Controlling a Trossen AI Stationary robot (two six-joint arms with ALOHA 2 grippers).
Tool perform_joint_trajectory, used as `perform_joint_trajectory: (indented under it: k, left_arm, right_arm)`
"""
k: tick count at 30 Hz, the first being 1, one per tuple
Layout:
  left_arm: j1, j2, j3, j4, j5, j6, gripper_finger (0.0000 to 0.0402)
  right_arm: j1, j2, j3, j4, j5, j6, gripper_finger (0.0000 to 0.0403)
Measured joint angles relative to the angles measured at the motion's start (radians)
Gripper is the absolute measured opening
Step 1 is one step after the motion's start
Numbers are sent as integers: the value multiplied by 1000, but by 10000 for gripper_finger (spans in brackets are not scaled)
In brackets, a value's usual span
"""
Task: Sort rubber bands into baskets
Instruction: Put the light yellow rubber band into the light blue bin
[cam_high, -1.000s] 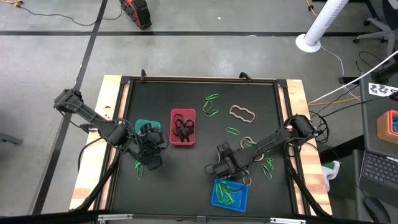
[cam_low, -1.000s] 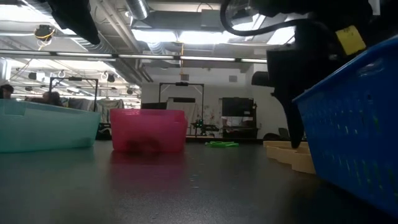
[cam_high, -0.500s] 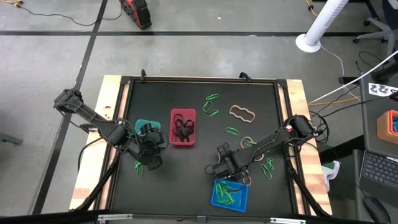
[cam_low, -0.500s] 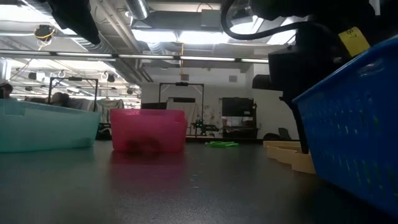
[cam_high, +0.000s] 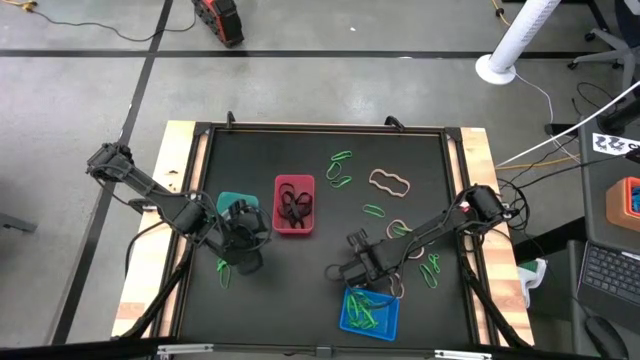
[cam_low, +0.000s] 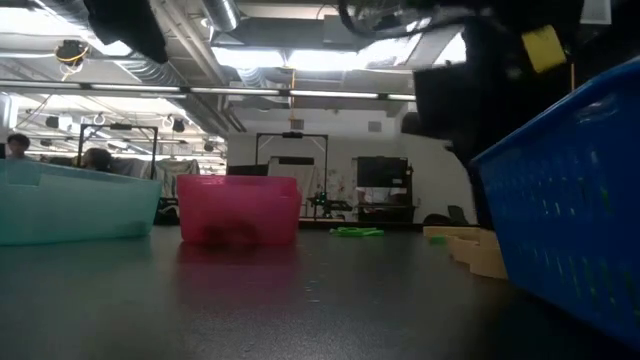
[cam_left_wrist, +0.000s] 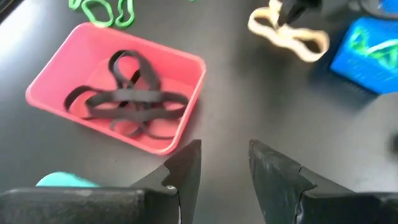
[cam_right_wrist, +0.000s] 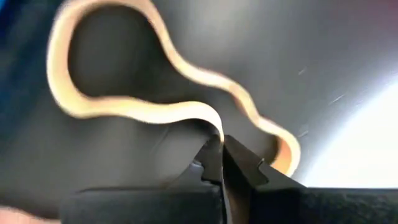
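A tan rubber band (cam_right_wrist: 155, 93) lies beside the blue basket (cam_high: 369, 312), which holds green bands. My right gripper (cam_right_wrist: 222, 148) is shut on it; in the left wrist view its fingertips stand on the tan rubber band (cam_left_wrist: 289, 34). The red basket (cam_left_wrist: 118, 93) holds black bands (cam_left_wrist: 127, 99). The teal basket (cam_high: 233, 203) sits to its left. My left gripper (cam_left_wrist: 224, 155) hovers open over the bare table near the red basket, with nothing between its fingers. In the low view the blue basket (cam_low: 570, 200) hides the right fingers. My right gripper pinches one strand of the tan band's loop (cam_right_wrist: 210, 123) between its two fingertips. The fingers come from above, pointing steeply down. The rest of the loop (cam_right_wrist: 81, 68) lies slack on the table.
Loose green bands lie at the far middle (cam_high: 340, 158), at the right (cam_high: 432, 270) and beside my left arm (cam_high: 222, 270). Three more tan bands (cam_high: 390, 182) (cam_high: 398, 228) lie on the right half. Wooden rails (cam_high: 478, 160) border the black table top.
In the low view, the right gripper's dark finger beside the blue basket has drawn in behind the basket and no longer shows. In the high view the right wrist has turned a little. The left arm has moved a little.
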Motion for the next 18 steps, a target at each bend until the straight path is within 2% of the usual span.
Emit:
perform_joint_trajectory:
  k: [9, 18]
  left_arm:
    - [0, 0, 0, 144, 0, 94, 131]
    - [0, 0, 0, 281, 0, 101, 131]
  right_arm:
    - [0, 0, 142, -1, 146, -38, 4]
    - [0, 0, 278, 9, 304, -111, 2]
